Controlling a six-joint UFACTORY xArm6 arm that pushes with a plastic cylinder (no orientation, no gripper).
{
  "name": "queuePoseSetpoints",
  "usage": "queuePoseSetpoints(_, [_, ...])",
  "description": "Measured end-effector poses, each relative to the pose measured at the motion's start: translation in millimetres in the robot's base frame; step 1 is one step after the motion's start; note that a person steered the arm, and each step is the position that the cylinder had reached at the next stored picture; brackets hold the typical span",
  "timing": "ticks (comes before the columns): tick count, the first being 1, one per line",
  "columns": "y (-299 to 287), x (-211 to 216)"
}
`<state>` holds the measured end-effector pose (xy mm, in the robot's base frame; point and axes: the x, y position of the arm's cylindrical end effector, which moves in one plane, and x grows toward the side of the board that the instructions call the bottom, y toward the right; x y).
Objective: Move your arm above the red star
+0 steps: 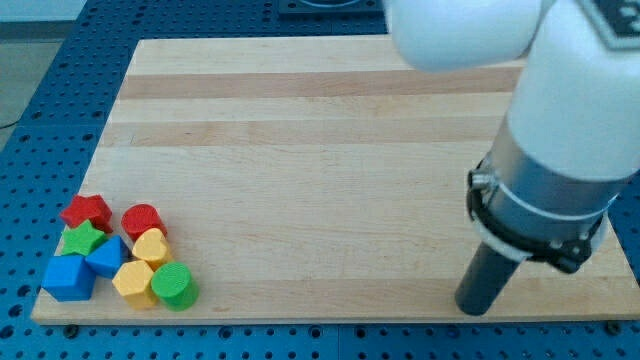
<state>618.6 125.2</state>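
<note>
The red star (87, 211) lies at the view's lower left on the wooden board (320, 130), at the top left of a cluster of blocks. My tip (472, 307) is the lower end of a dark rod near the board's bottom edge at the view's right, far to the right of the red star and the whole cluster. The arm's white and grey body (560, 150) fills the view's upper right above the rod.
Clustered with the star: a red cylinder (141, 220), green star (84, 239), yellow heart (151, 246), blue block (106, 257), blue cube (68, 277), yellow hexagon (133, 282) and green cylinder (174, 286). A blue perforated table (40, 90) surrounds the board.
</note>
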Motion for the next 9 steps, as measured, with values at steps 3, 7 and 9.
queuePoseSetpoints(3, [-47, 0])
queuePoseSetpoints(7, [-115, -41])
queuePoseSetpoints(9, [-249, -177])
